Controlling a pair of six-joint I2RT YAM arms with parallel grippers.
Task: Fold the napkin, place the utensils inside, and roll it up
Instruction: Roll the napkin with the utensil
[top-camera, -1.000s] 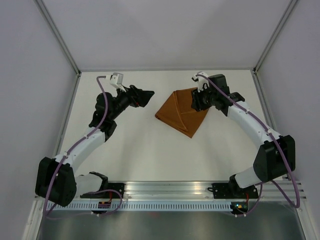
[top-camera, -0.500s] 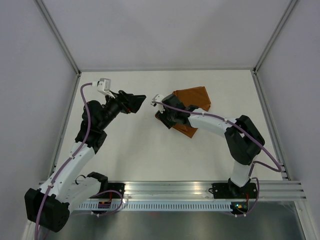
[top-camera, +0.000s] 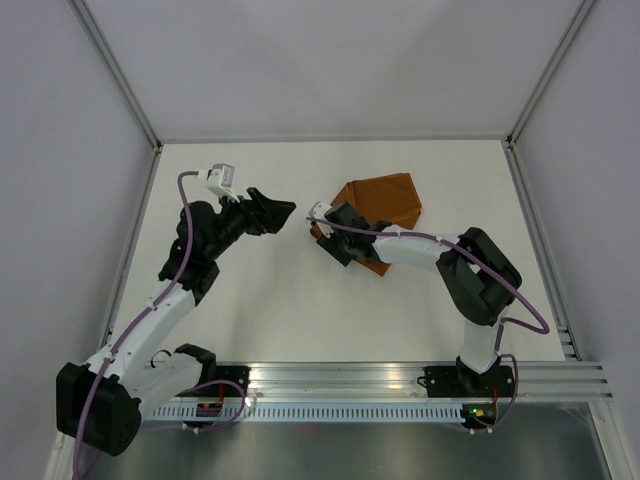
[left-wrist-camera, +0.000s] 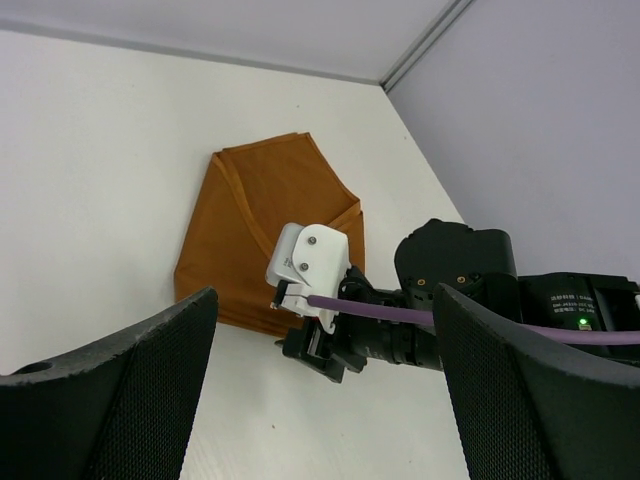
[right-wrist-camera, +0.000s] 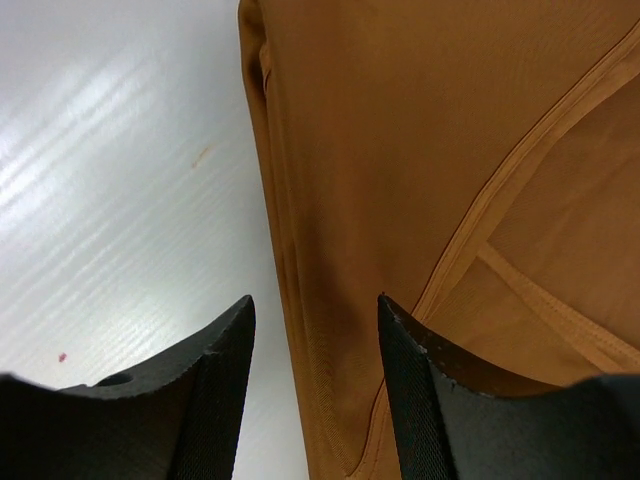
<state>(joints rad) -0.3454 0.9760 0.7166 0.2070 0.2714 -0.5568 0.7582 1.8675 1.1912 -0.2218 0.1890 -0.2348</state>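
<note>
Here, right hand (right-wrist-camera: 315, 305) astride napkin (right-wrist-camera: 400, 150) edge.

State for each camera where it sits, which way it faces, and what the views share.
Top external: fixed above and behind the arms, looking down on the table; both arms show whole, with the left gripper and right gripper.
Left wrist: on the left arm, facing across the table at the napkin and the right gripper; its own fingers frame the bottom.
Right wrist: on the right arm, looking down close at the napkin's folded edge; its own fingers at the bottom.
Shared: the napkin appears in all three.
</note>
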